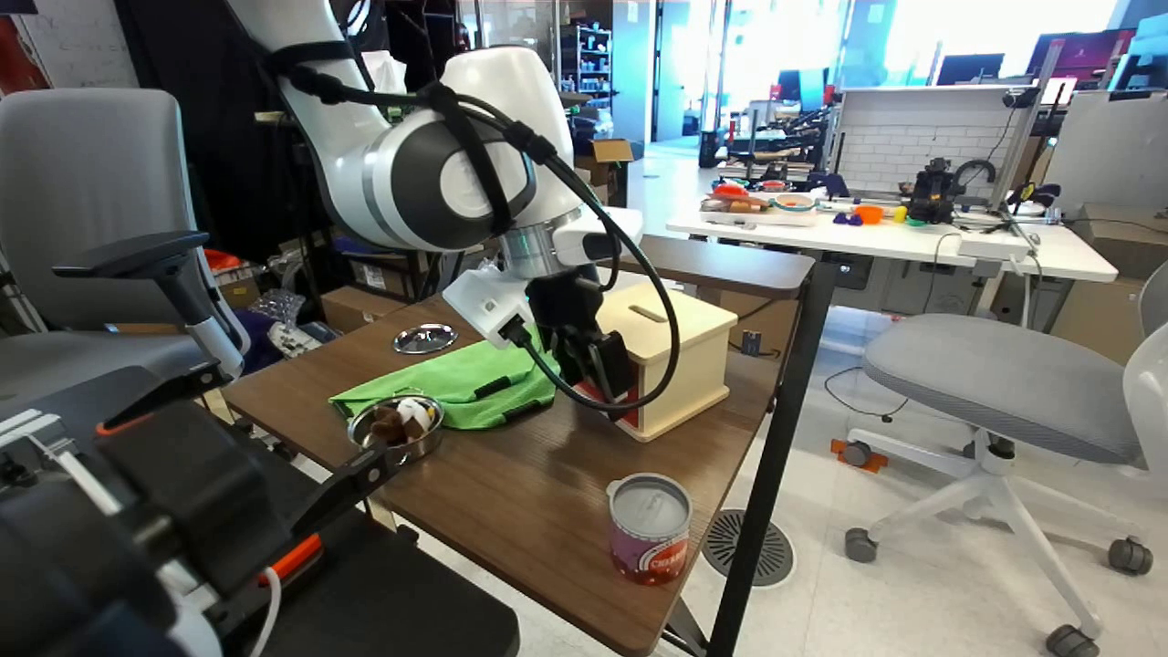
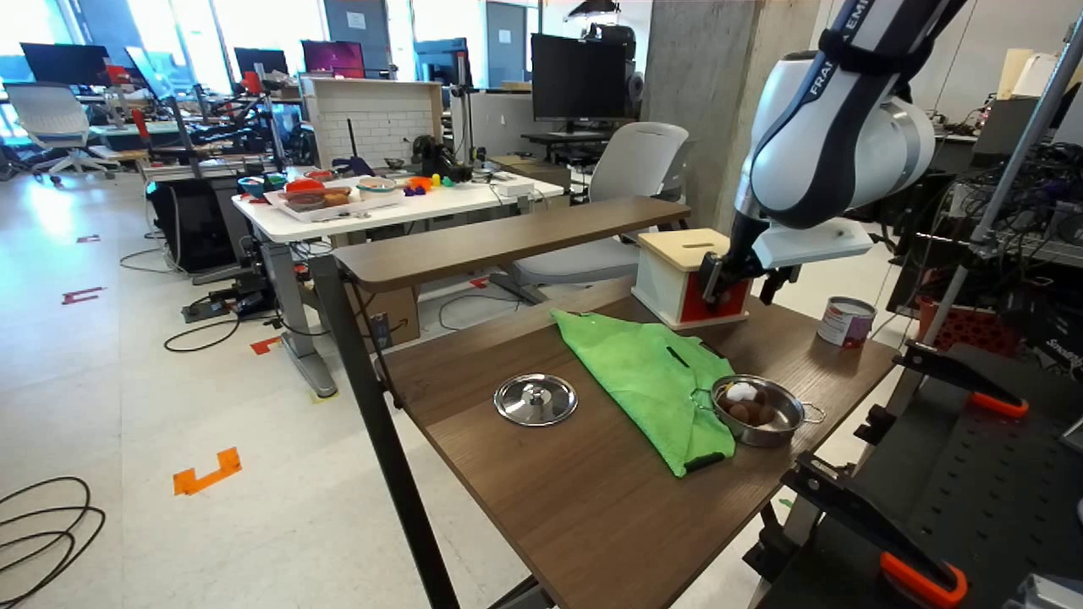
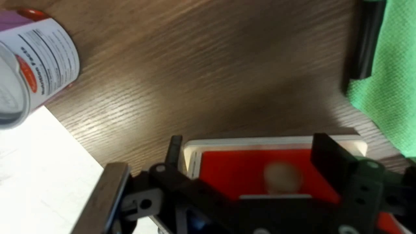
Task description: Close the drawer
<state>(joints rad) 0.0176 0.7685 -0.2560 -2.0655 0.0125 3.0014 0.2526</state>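
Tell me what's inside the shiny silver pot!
In both exterior views, the pot has white stuff and brown stuff inside, but I can't tell what they are. Whatever lies beneath them is covered, so that can't be seen.

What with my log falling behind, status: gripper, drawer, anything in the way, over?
Gripper open, right by the drawer; contact unclear. Drawer looks nearly flush, full closure unclear. Green cloth beside box, likely not blocking.
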